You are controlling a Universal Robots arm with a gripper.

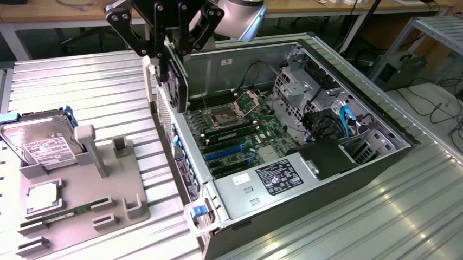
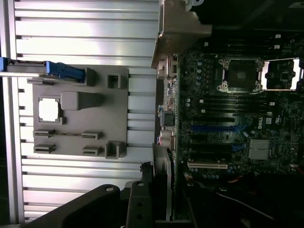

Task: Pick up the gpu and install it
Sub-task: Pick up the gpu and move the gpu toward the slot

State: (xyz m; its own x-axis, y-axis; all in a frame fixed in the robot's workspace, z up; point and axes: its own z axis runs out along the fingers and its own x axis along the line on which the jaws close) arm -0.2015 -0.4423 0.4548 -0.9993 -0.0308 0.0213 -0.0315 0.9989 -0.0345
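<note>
Exterior view has the gripper (image 1: 171,57) up left of the middle of the scene with its fingers pinched on the top part of the graphics card (image 1: 175,81). The card hangs on edge, dark face away from the open computer case (image 1: 326,216). It sits in the air right above the case's wall on the exterior view's left, so it's over the edge and not over the blue slots (image 1: 224,153) on the motherboard (image 1: 239,135), and it isn't touching anything below. My worry is the bracket end. If the card goes down while it's this close to the wall, the metal could snag on the rim, or the bottom edge could land on the board beside a slot and scrape parts. It's also only gripped near the top, so any bump could tip it in the fingers. Pose-wise the arm (image 1: 239,16) comes in from the far side, wrist pointing pretty much straight down. The grey tray (image 1: 123,211) with the hard drive (image 1: 43,143) sits well off to the left.
</note>
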